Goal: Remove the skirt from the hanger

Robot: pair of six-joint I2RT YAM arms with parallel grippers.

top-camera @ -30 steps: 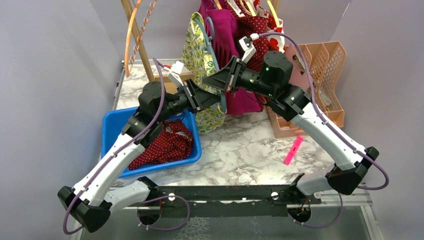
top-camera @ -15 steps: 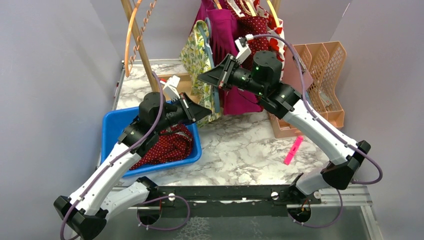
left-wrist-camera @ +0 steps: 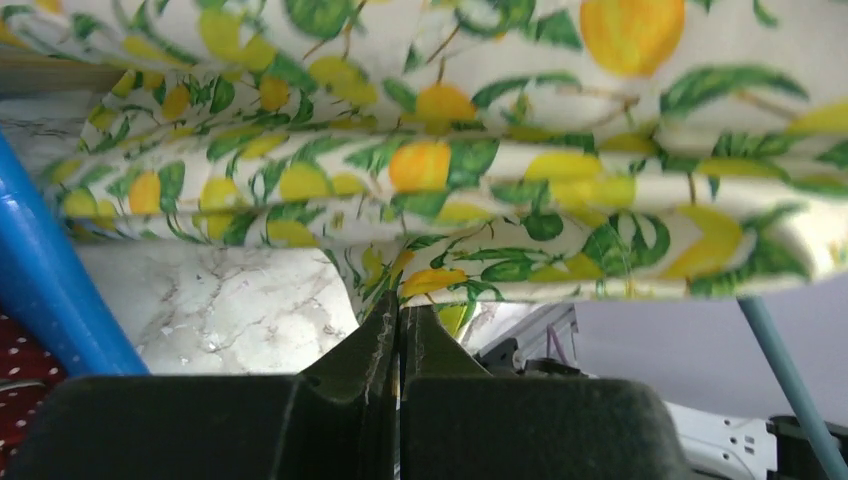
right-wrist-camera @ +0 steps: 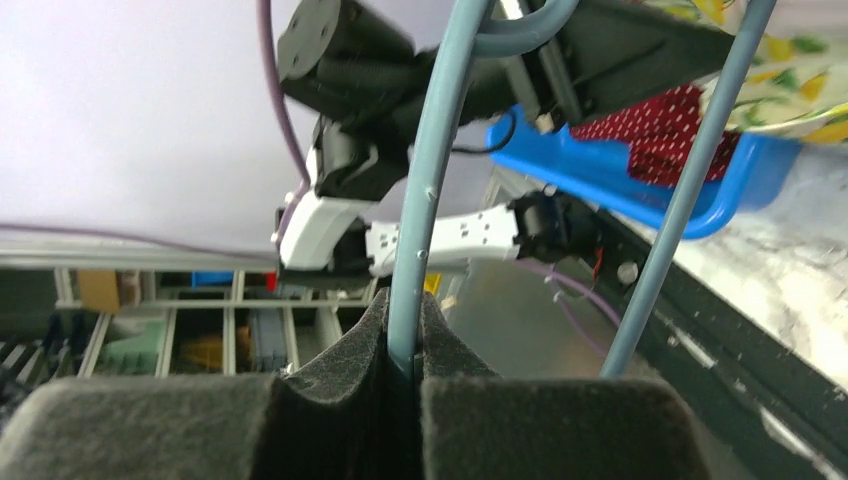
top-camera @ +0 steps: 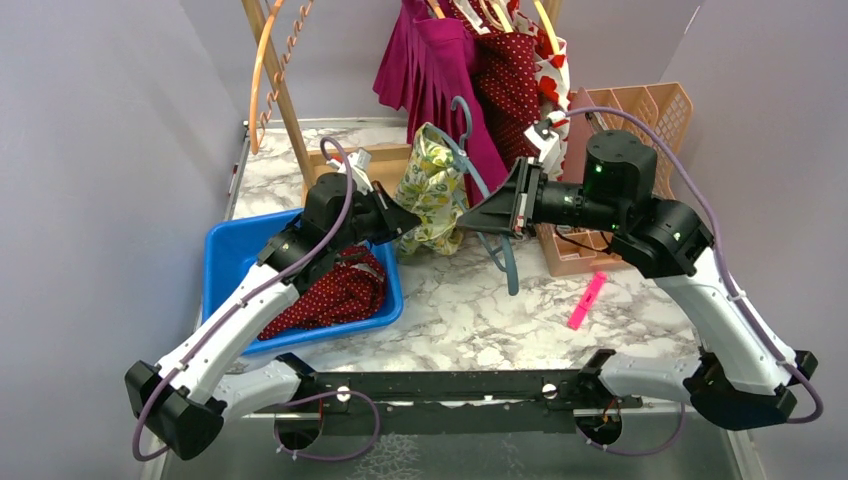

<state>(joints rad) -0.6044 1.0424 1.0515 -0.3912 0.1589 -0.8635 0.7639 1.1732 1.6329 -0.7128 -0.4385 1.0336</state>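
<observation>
The skirt [top-camera: 430, 190], white cloth with yellow lemons and green leaves, hangs crumpled above the counter [top-camera: 480, 300], between both arms. The left hand [top-camera: 405, 218] pinches its cloth. The right hand [top-camera: 472, 214] pinches the grey-blue hanger [top-camera: 511, 268].

1. The marble counter [top-camera: 480, 295] is carrying everything here.
2. A blue bin [top-camera: 235, 255] is sitting at 9 o'clock.
3. A wooden box [top-camera: 387, 155] is resting at 11 o'clock.
4. Peach trays [top-camera: 662, 120] are standing at 2 o'clock.
5. A pink marker [top-camera: 587, 300] is lying at 4 o'clock.
</observation>
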